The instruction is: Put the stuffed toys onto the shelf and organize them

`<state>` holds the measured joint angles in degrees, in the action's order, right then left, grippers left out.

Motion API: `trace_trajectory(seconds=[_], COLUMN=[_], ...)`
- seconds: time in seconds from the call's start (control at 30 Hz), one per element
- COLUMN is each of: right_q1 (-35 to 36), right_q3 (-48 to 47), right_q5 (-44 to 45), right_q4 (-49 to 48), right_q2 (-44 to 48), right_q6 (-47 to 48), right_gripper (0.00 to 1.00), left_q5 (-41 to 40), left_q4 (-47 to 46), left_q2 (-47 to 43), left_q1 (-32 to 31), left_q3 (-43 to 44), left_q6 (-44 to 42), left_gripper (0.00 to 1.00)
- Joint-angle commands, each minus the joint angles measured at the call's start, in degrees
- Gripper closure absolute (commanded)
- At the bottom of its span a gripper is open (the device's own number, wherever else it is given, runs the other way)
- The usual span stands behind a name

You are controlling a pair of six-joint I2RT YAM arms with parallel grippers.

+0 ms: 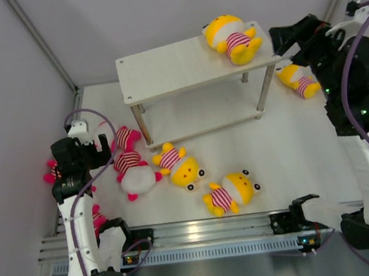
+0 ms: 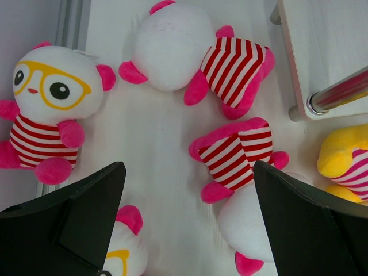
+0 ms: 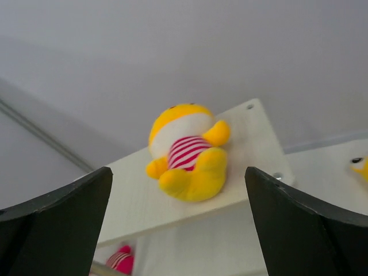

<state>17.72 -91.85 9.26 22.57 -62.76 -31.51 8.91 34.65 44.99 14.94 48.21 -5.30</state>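
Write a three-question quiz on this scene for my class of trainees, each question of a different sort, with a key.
1. True or false: the top board of the shelf holds two pink dolls.
2. Multiple choice: the right claw is A) shut on a yellow doll, B) shut on a pink doll, C) open and empty.
3. Count: how many yellow toys lie on the table, off the shelf?

Key
1. False: it holds one yellow doll.
2. C.
3. Three yellow dolls.
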Motion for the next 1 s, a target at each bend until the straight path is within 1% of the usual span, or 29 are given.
trace_trajectory(seconds=[0.0, 0.03, 0.07, 0.1, 0.13, 0.2, 0.23, 0.3, 0.33, 0.4, 0.43, 0.5, 0.53, 0.6, 0.63, 0.83, 0.97], right_q1=[-15.6, -20.7, -28.7, -32.5, -38.2, -42.3, -45.2, -46.7, -47.4, -47.8, -47.9, -47.9, -47.9, -47.9, -47.8, -45.8, -44.3], right_q3=[-3.1, -2.1, 0.2, 1.1, 1.8, 3.2, 3.2, 1.6, 0.7, -2.5, -3.4, -4.5, -4.7, -4.8, -4.8, -6.1, -8.4], right_q5=[-19.4, -26.1, -29.2, -31.3, -33.8, -35.2, -35.2, -32.8, -30.1, -28.1, -26.6, -25.7, -26.0, -26.5, -27.2, -26.8, -24.5], right_q4=[13.3, 10.3, 8.5, 6.2, 2.6, -0.6, -1.6, -2.2, -1.5, 1.2, 1.7, 1.9, 1.6, -0.1, -0.9, -7.3, -8.9], right_q2=[-3.2, -3.9, -5.4, -6.4, -8.5, -11.5, -15.0, -19.0, -23.6, -28.8, -33.5, -38.0, -42.1, -45.9, -49.4, -59.4, -63.6], right_q6=[7.2, 5.6, 3.8, -0.2, -2.0, -6.1, -7.0, -6.6, -6.0, -4.4, -4.1, -4.2, -4.4, -5.3, -5.7, -7.6, -9.5], right_gripper=[0.01, 0.01, 0.01, 0.01, 0.01, 0.02, 0.03, 0.05, 0.05, 0.06, 0.06, 0.09, 0.10, 0.13, 0.13, 0.14, 0.17], left_q5=[2.3, 2.4, 2.6, 2.6, 2.7, 2.8, 2.7, 2.5, 2.4, 2.9, 2.9, 3.1, 3.3, 3.7, 4.0, 5.2, 8.9], left_q4=[-2.8, -2.7, -2.7, -2.7, -2.7, -2.7, -2.7, -2.7, -2.7, -2.3, -2.2, -2.1, -2.1, -2.1, -2.1, -2.3, -2.3], left_q2=[-0.8, -0.9, -1.0, -1.0, -1.1, -1.0, -0.9, -0.8, -0.6, -0.5, -0.3, -0.2, 0.3, 0.7, 1.1, 4.1, 7.4], left_q1=[0.3, 0.3, 0.3, 0.3, 0.3, 0.3, 0.3, 0.4, 0.4, 0.6, 0.7, 1.1, 1.3, 2.3, 2.5, 4.3, 4.3], left_q3=[-0.9, -1.1, -1.3, -1.4, -1.5, -1.5, -1.5, -1.5, -1.5, -1.6, -1.7, -1.8, -2.0, -1.9, -2.1, -1.3, -0.1], left_q6=[-1.2, -1.2, -1.4, -1.3, -1.3, -1.4, -1.3, -1.4, -1.5, -1.8, -2.1, -2.1, -2.2, -2.1, -2.2, -3.0, -4.8], left_gripper=[0.01, 0.01, 0.01, 0.01, 0.01, 0.01, 0.01, 0.01, 0.01, 0.01, 0.01, 0.01, 0.01, 0.01, 0.01, 0.01, 0.01])
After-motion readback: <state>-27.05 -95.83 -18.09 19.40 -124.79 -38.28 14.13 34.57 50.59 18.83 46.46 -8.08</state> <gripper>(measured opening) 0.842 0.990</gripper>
